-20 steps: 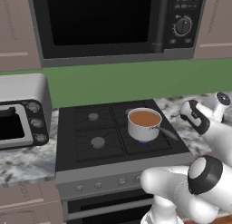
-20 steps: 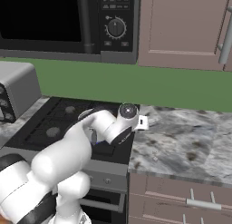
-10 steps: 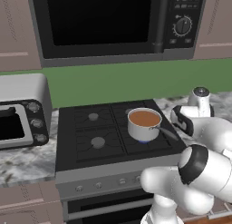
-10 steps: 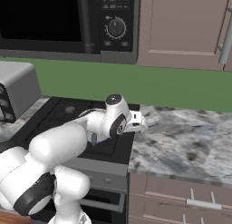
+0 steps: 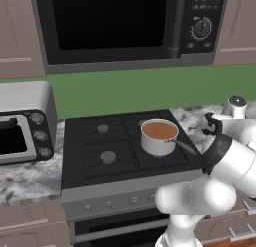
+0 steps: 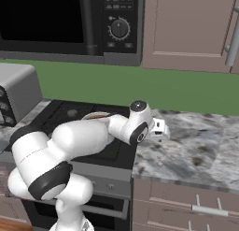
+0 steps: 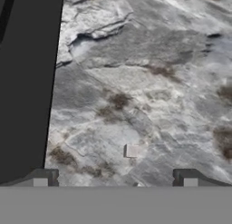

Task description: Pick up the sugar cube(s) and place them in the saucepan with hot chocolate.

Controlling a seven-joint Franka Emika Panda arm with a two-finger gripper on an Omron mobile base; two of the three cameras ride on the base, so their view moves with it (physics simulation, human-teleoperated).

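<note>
On the marbled counter (image 7: 149, 82) beside the stove (image 5: 125, 146), a sugar cube (image 7: 132, 150) lies below the gripper (image 7: 115, 177), its jaws released wide apart.

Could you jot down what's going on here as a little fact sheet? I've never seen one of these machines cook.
Setting: simulated kitchen, stove under a microwave
Saucepan with hot chocolate: on the stove's right front burner, handle pointing right
Sugar cube: small white block lying on the marble counter, right of the stove
Pincer: open, empty, above the sugar cube
Toaster oven: on the counter left of the stove
</note>
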